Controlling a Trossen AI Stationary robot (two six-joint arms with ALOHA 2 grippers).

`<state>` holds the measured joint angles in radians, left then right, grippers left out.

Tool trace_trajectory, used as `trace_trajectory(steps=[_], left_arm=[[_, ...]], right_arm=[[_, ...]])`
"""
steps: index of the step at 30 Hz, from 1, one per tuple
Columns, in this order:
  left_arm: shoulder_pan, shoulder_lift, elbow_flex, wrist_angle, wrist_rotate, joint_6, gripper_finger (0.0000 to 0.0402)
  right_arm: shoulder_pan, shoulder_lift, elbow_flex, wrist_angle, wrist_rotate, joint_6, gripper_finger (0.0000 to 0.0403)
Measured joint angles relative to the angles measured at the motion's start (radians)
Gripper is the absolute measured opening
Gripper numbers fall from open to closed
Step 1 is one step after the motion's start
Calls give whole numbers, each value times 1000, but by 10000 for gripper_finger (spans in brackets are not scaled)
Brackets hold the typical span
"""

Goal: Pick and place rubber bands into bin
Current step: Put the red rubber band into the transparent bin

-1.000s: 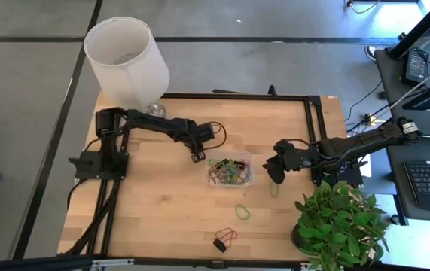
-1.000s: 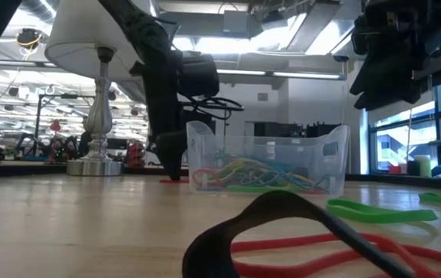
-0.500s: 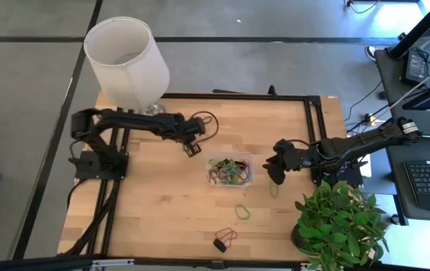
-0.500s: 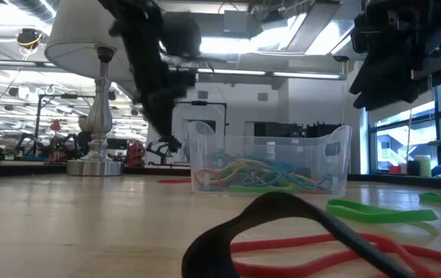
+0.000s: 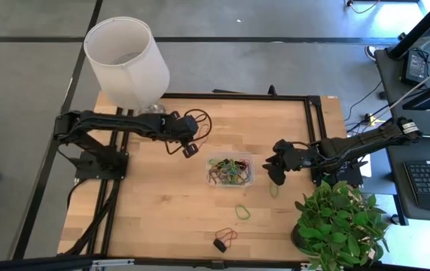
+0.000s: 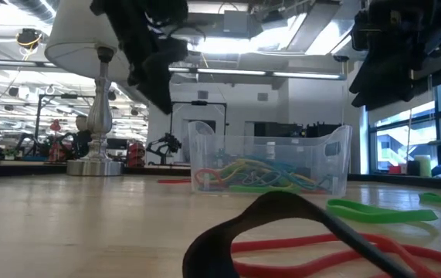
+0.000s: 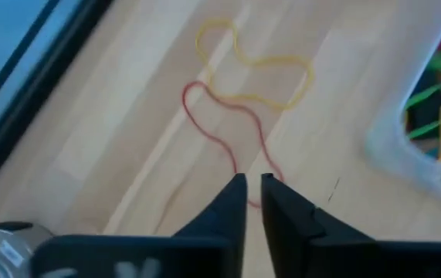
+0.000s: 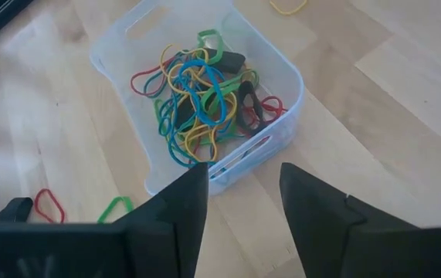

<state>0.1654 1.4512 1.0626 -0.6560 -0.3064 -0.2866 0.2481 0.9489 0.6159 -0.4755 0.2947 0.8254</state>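
Clear plastic forms the bin (image 5: 230,170), a small shallow tub near the middle of the desk (image 5: 162,211) in the high view, with a tangle of coloured rubber bands (image 5: 227,170) inside. The left hand (image 5: 188,147) hangs off the bin's lamp-side corner, its arm stretched along the desk's far edge below the white lampshade (image 5: 126,64). The right hand (image 5: 275,170) waits just beside the bin's opposite end. A green band (image 5: 242,212), then a red band (image 5: 227,235) and a black band (image 5: 220,245), lie on the wood nearer the front edge, and a potted plant (image 5: 340,224) stands at the right front corner.

From the low view, the bin (image 6: 270,161) shows blue, yellow, green and red loops through its wall; the left hand (image 6: 157,66) hangs raised above the desk beside the lamp base (image 6: 96,165). An office hall with ceiling lights lies behind.

Through the left wrist view, the fingers (image 7: 232,207) stand almost shut with a narrow gap, holding nothing; just beyond their tips a thin red band (image 7: 224,135) and a yellow band (image 7: 257,68) lie overlapping on the pale wood.

Through the right wrist view, the fingers (image 8: 178,207) stand well apart and empty, the bin (image 8: 278,66) just ahead of them.
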Motion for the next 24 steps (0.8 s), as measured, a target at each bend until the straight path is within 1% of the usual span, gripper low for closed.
trace_trajectory(steps=[3,6,10,14,18,20,24], left_arm=[[1,19,-31,5,1,10,72],[1,38,-76,43,1,99,115],[3,48,-174,185,21,159,171],[3,48,-278,369,48,159,217],[3,48,-368,557,69,160,246],[3,48,-408,642,83,160,256],[4,48,-485,733,81,185,268]], right_arm=[[0,0,0,1,0,2,165],[0,0,0,6,0,3,165],[0,0,0,12,0,18,165],[0,0,0,16,0,76,165],[0,0,0,16,5,118,165],[-1,0,0,17,29,140,165],[-1,0,0,24,104,169,165]])
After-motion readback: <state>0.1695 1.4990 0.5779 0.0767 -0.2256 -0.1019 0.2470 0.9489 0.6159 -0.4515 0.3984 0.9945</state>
